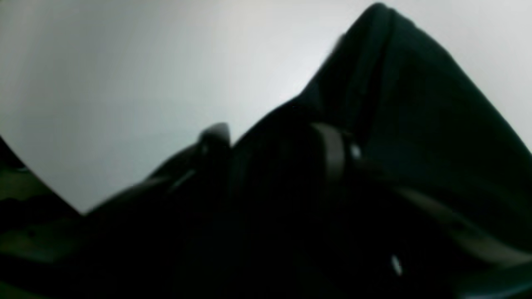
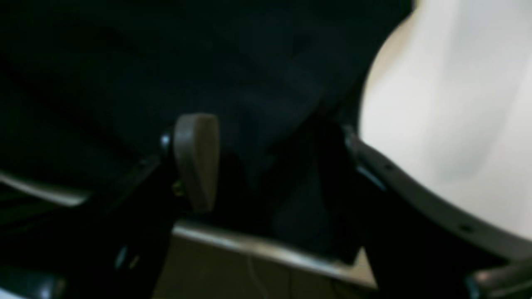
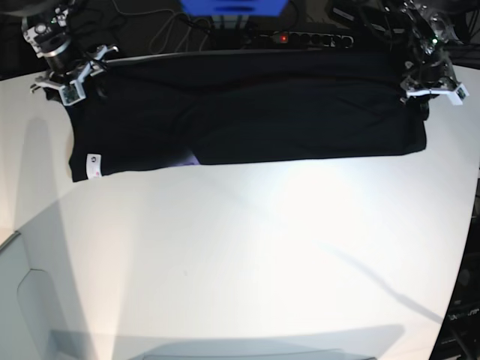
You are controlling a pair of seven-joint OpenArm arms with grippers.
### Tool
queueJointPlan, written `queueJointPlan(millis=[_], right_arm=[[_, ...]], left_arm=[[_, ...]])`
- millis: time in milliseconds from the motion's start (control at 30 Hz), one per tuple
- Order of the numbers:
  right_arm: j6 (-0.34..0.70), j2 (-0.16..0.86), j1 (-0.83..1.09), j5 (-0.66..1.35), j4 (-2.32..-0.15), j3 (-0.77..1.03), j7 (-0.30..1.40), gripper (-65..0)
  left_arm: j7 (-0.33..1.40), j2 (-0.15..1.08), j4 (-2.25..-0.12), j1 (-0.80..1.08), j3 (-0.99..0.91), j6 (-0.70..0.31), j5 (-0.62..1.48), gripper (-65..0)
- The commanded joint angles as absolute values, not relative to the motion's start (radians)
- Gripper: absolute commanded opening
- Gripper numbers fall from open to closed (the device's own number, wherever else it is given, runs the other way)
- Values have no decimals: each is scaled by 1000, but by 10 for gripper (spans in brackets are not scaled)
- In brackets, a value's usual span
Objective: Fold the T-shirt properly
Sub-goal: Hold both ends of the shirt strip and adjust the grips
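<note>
The black T-shirt (image 3: 240, 112) lies stretched wide across the far part of the white table (image 3: 247, 262). Its small white tag (image 3: 93, 160) is at the front left corner, and a sliver of purple print (image 3: 189, 159) peeks out at the front edge. My right gripper (image 3: 73, 84) is at the shirt's far left corner and my left gripper (image 3: 421, 91) at its far right corner. In the left wrist view black cloth (image 1: 395, 104) bunches between the fingers (image 1: 332, 151). In the right wrist view cloth (image 2: 257, 104) fills the space beside the tan pad (image 2: 195, 162).
A black power strip (image 3: 292, 37) with a red light, a blue object (image 3: 232, 6) and cables lie behind the table's far edge. The table's curved right edge (image 3: 469, 247) runs down the right side.
</note>
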State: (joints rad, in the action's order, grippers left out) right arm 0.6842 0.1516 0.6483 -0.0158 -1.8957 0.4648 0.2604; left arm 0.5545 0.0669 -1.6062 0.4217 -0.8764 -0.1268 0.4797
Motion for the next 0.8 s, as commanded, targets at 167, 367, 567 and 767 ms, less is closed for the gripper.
queueJointPlan(millis=[167, 367, 567, 767], right_arm=[[698, 127, 638, 1, -1991, 472, 237, -260], [698, 116, 596, 1, -1977, 435, 340, -260], [698, 116, 556, 1, -1910, 412, 371, -260], [698, 119, 513, 1, -1794, 414, 371, -260]], left_arm=[[533, 82, -1695, 484, -886, -127, 573, -338], [533, 90, -1667, 489, -886, -125, 596, -338], [533, 91, -1596, 461, -881, -125, 596, -338], [533, 91, -1540, 452, -880, -125, 596, -338]])
